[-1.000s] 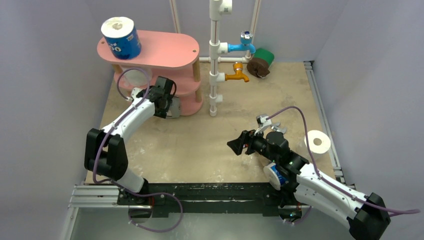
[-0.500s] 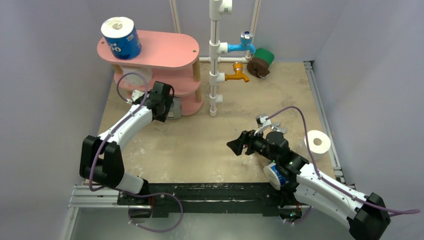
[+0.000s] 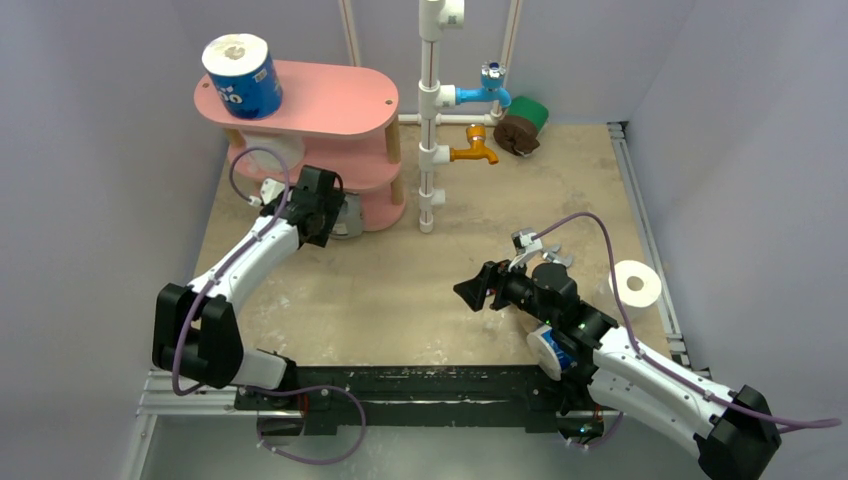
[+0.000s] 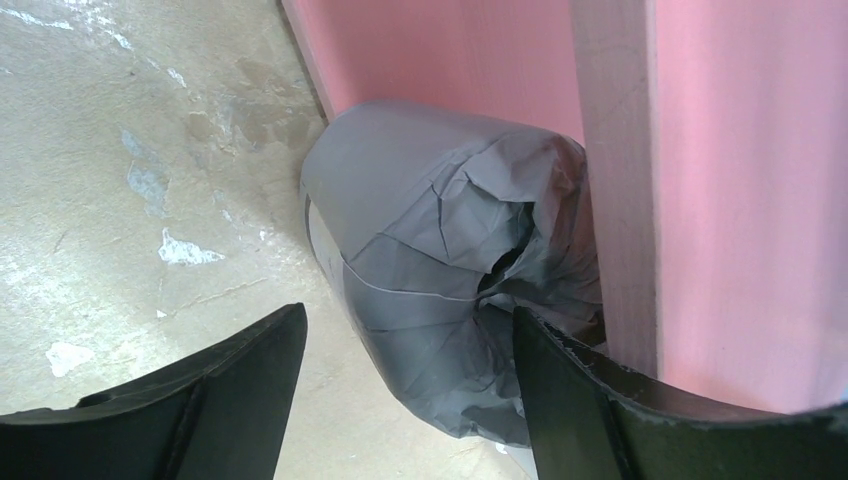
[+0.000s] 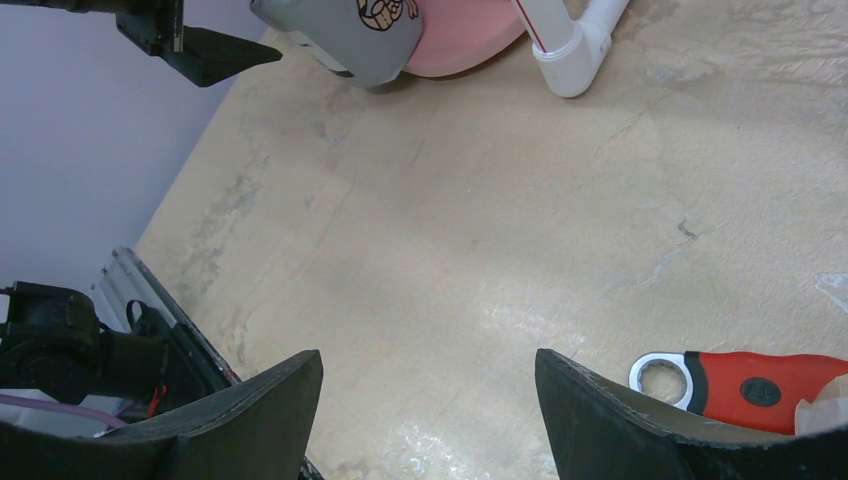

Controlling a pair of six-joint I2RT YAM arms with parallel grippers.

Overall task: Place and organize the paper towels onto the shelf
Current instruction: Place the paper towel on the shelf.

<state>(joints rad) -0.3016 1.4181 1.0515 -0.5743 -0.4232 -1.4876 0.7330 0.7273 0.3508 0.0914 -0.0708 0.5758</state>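
The left gripper (image 4: 408, 318) is at the foot of the shelf (image 3: 320, 100) with its jaws spread apart and clamped on nothing. A grey-wrapped paper towel roll (image 4: 420, 230) lies on its side just ahead of the gripper and partly in the gap between the two fingers. Its crumpled end faces the wrist camera. The roll is pressed against the shelf's pink lower board and the edge of the pink board above it. The right-hand finger overlaps the roll's edge, and I cannot tell whether it touches it.

A blue printed roll (image 3: 243, 75) stands upright at the left end of the shelf's top board. A white roll (image 3: 268, 150) shows on the tier below it, mostly hidden by the board above. The white pipe frame (image 3: 428, 120) is just right of the shelf. Further right, at the back of the table (image 3: 400, 290), a green roll (image 3: 533, 112) and a brown roll (image 3: 515, 135) lie touching each other.

The right gripper (image 5: 430, 355) hovers over bare table, well apart from every roll, with its fingers wide and holding nothing. A red-handled wrench (image 5: 760, 388) lies just beside its right finger. A blue-and-white roll (image 3: 548, 350) sits half hidden under the right arm. A bare white roll (image 3: 637, 286) stands near the right edge.

That makes seven rolls in view: two on the shelf, one at its foot and four elsewhere on the table. There are also one shelf, one wrench and two grippers.
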